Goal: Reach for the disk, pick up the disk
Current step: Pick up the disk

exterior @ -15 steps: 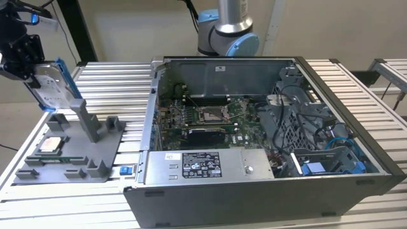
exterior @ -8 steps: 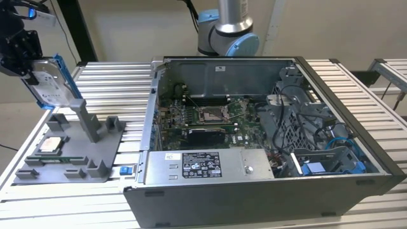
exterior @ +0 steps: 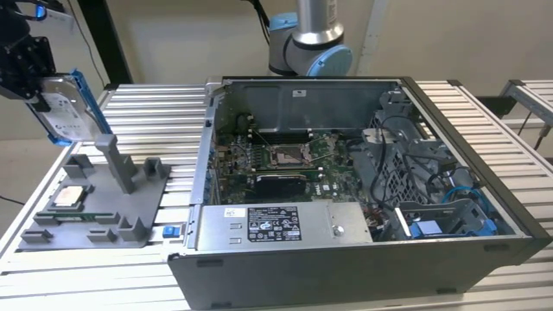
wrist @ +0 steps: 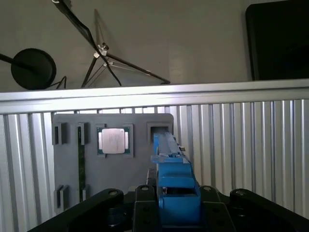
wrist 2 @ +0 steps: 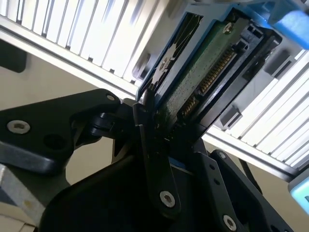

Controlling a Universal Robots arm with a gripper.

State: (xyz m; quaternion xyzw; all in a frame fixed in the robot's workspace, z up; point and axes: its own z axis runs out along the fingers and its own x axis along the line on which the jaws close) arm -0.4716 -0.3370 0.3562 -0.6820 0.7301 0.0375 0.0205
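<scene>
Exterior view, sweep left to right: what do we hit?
disk, held in the gripper → small blue block → power supply → blue bracket inside the computer case

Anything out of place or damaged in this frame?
Nothing damaged or spilled. The disk sits clamped in the gripper, held on edge above the grey fixture tray. Only oddity: a small blue piece lying loose on the table between tray and computer case.
</scene>
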